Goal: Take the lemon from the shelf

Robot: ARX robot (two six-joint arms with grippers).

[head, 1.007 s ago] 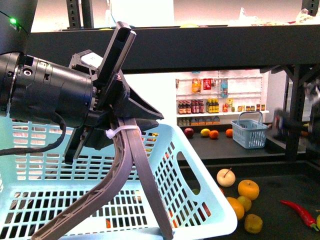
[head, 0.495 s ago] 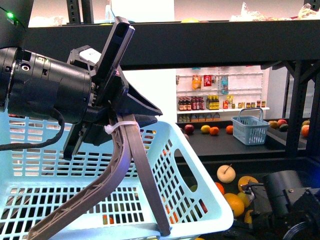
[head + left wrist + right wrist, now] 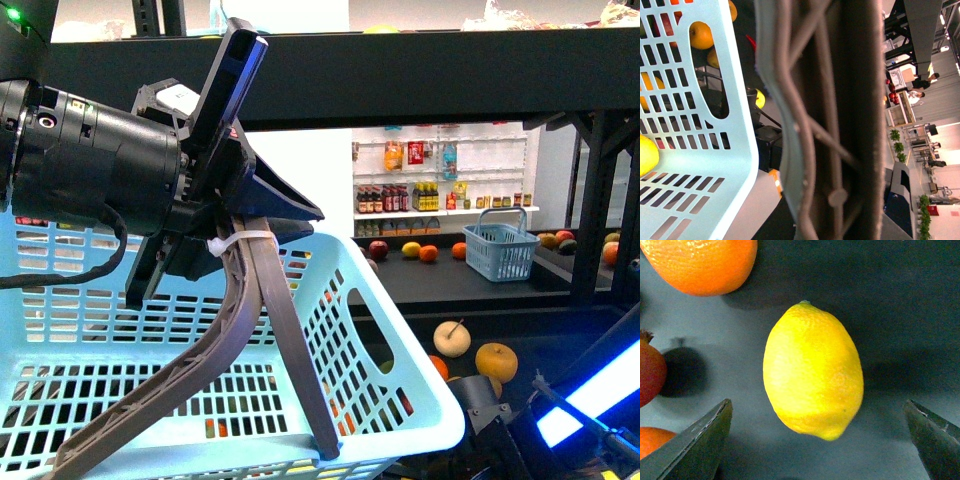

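Note:
The lemon point(image 3: 812, 372), bright yellow and oval, lies on the dark deck of the shelf point(image 3: 900, 300). My right gripper point(image 3: 817, 405) is open just above it, one dark fingertip point(image 3: 700, 440) on each side and apart from the fruit. In the front view the right arm point(image 3: 490, 430) is low at the right over the shelf's lower deck point(image 3: 590, 340), and the lemon is hidden there. My left gripper point(image 3: 235, 250) is shut on the grey-brown basket handle point(image 3: 270, 330) and holds up the light blue basket point(image 3: 400, 390). That handle point(image 3: 840, 125) runs down the middle of the left wrist view.
Close to the lemon lie an orange point(image 3: 705, 265), a dark red fruit point(image 3: 650, 372) and a second orange point(image 3: 652, 445). A pale round fruit point(image 3: 452, 338) and a golden one point(image 3: 497, 362) sit on the lower deck. A small blue basket point(image 3: 502, 250) stands further back.
The right arm has sunk lower at the front view's bottom right, and a blue-lit strip now shows there. The left gripper and the basket have barely shifted.

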